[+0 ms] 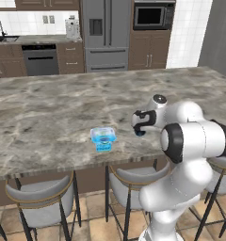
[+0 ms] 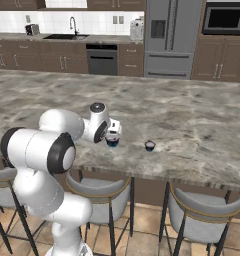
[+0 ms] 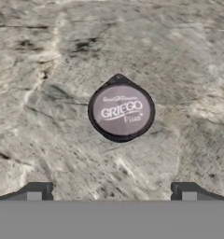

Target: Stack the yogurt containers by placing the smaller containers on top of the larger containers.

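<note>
A small dark cup with a pale lid (image 3: 121, 112) stands on the marble counter, straight below my gripper (image 3: 113, 193). The jaws are open wide and nothing is between them; the fingertips (image 3: 39, 191) hover above the cup without touching it. From the right base, the same cup (image 2: 112, 143) peeks out under the gripper (image 2: 112, 137) near the counter's front edge. To its right stands a similar dark cup (image 2: 150, 145). The light-blue squarish tub (image 1: 103, 138) sits on the counter left of the gripper (image 1: 141, 129), also near the front edge.
The marble counter (image 1: 49, 113) stretches wide and bare behind the containers. Grey stools (image 1: 39, 193) stand under its front edge (image 2: 192, 181). A fridge (image 2: 172, 35), a microwave (image 2: 224, 17) and a sink (image 2: 69, 35) line the far wall.
</note>
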Robot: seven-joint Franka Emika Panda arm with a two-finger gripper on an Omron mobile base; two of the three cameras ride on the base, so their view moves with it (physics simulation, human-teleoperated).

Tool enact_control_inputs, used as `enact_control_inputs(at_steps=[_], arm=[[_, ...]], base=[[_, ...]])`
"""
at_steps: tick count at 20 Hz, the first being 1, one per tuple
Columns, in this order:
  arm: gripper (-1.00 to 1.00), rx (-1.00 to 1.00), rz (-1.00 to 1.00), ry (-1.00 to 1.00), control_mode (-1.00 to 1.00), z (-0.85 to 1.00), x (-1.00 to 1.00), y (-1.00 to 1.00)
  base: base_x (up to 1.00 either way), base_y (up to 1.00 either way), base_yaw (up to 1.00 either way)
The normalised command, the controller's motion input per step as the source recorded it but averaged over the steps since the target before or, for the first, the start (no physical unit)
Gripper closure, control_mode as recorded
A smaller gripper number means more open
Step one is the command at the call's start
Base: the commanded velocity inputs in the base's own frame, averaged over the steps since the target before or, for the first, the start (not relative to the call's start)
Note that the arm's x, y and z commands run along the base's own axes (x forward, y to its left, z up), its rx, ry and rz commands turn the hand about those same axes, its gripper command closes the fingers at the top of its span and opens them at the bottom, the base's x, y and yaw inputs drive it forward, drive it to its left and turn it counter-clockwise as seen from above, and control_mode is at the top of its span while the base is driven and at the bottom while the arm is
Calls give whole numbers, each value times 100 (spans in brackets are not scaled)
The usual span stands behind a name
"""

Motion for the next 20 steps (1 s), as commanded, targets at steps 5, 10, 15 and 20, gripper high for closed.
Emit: enact_control_inputs(at_steps=[5, 10, 15, 20], arm=[[-100, 0, 0, 0, -100, -9, 16, 0], [-100, 1, 0, 0, -100, -7, 17, 0], [-100, 1, 0, 0, -100, -7, 16, -2], [-100, 0, 0, 0, -100, -3, 10, -9]], base=[[0, 0, 0], [0, 0, 0], [0, 0, 0], [0, 0, 0]])
